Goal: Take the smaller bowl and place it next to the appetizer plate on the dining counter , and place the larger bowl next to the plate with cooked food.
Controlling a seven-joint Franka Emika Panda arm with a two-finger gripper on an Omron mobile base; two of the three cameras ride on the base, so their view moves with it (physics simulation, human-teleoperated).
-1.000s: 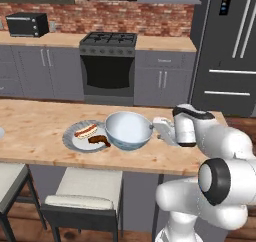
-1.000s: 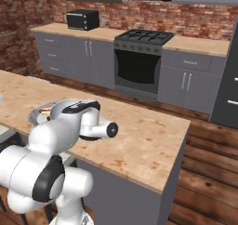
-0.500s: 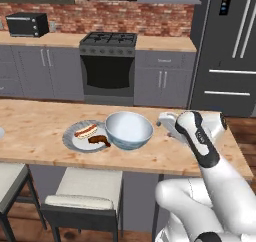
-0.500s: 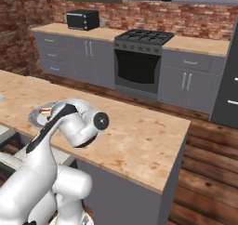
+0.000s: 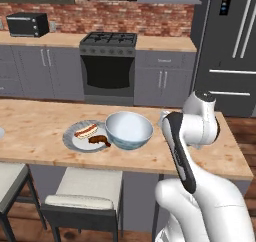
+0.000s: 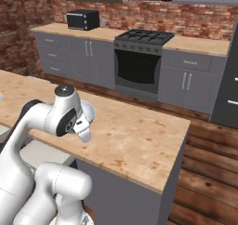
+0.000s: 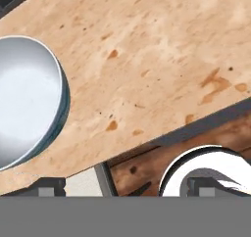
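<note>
White larger bowl (image 5: 129, 130) sits left of the gripper (image 5: 164, 119) (jaws wide, holding nothing)

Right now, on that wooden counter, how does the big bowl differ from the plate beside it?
The bowl is deep with tall curved sides, while the plate is flat and low. The bowl looks empty and pale inside; the plate carries a sausage in a bun and a dark brown piece of meat. The bowl has a bluish outside; the plate is plain grey-white. Both are round and sit right next to each other on the counter.
</note>
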